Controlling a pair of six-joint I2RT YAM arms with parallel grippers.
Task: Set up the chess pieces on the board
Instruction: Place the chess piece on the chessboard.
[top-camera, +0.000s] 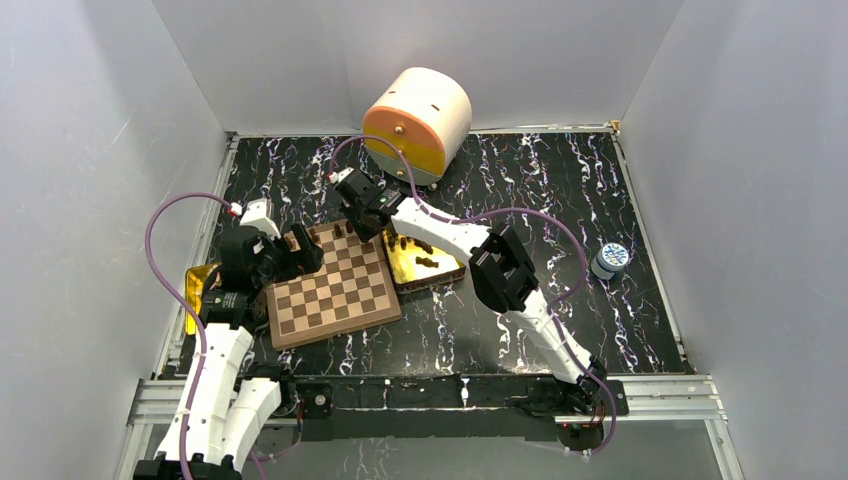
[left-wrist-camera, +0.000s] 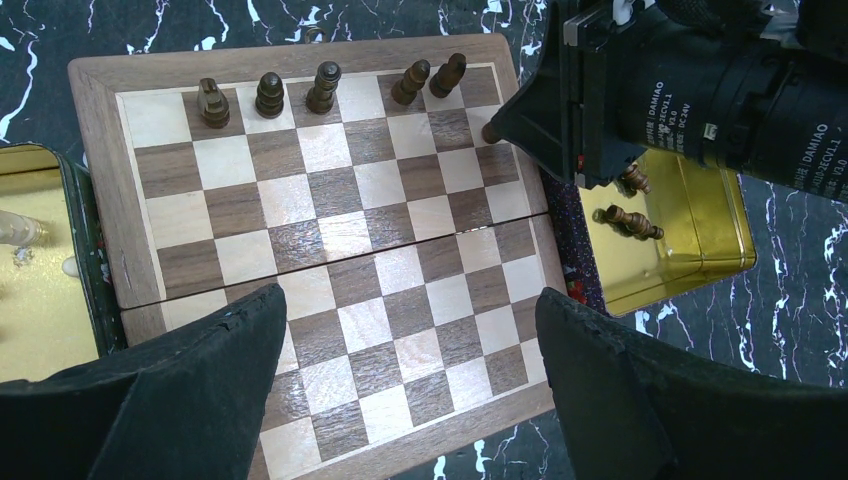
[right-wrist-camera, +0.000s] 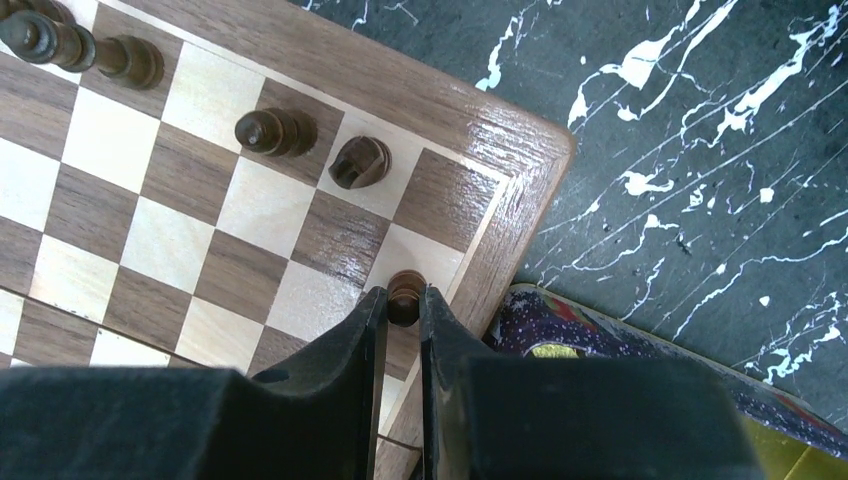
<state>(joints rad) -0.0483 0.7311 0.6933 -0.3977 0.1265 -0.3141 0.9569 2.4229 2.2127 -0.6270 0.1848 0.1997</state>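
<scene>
Chess piece (right-wrist-camera: 406, 285) sits pinched in right gripper (right-wrist-camera: 403, 300) at far-right corner of the board (right-wrist-camera: 330, 235), left gripper (left-wrist-camera: 408, 300) hangs wide open

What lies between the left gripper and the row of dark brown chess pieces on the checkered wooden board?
Only bare board squares; left wrist view shows it.

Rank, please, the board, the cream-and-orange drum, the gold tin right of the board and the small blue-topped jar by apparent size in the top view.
1. board and drum: nearly alike, unranked.
2. gold tin, partly covered.
3. jar.
</scene>
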